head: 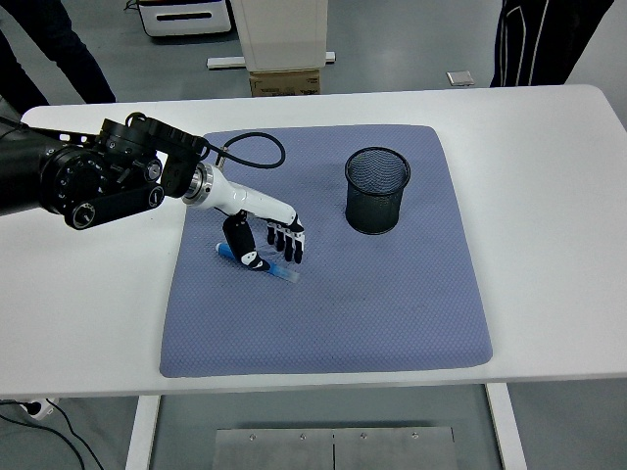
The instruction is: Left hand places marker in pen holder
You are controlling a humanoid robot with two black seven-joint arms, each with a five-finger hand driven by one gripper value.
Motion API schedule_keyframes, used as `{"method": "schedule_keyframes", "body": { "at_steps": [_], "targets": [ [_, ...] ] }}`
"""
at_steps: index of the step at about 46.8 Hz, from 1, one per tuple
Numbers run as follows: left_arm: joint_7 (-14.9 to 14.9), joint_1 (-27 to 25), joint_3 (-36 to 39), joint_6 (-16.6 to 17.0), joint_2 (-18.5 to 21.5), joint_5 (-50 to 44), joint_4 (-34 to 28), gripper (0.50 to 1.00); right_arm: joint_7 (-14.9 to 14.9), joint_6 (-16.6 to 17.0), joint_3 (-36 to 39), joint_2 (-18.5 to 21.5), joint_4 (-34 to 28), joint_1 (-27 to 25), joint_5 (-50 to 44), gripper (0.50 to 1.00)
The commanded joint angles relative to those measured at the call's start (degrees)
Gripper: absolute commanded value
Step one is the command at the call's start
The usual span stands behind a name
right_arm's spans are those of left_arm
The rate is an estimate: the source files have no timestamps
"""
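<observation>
A blue marker (pixel 276 271) lies flat on the blue-grey mat (pixel 392 304), left of its middle. My left hand (pixel 266 245) hangs just over the marker's middle and right part, thumb and fingers pointing down and spread on either side of it. The fingers do not close on the marker. A black mesh pen holder (pixel 376 190) stands upright on the mat to the right and farther back, apart from the hand. The right arm does not show.
The mat lies on a white table (pixel 549 196). People's legs (pixel 539 39) stand beyond the far edge, with a cardboard box (pixel 284 80) on the floor there. My left forearm (pixel 98 176) lies over the table's left part.
</observation>
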Motion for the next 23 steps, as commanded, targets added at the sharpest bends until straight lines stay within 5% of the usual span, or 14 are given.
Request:
{"method": "schedule_keyframes", "body": {
  "at_steps": [1,23],
  "targets": [
    [0.1,0.0,0.0,0.5,0.2,0.8,-1.0,0.669,0.0,0.0,0.0,0.0,0.0,0.0,0.1,1.000],
    [0.5,0.1,0.8,1.9,0.1,1.3,-2.4,0.657,0.0,0.0,0.0,0.0,0.0,0.0,0.0,1.000]
  ]
}}
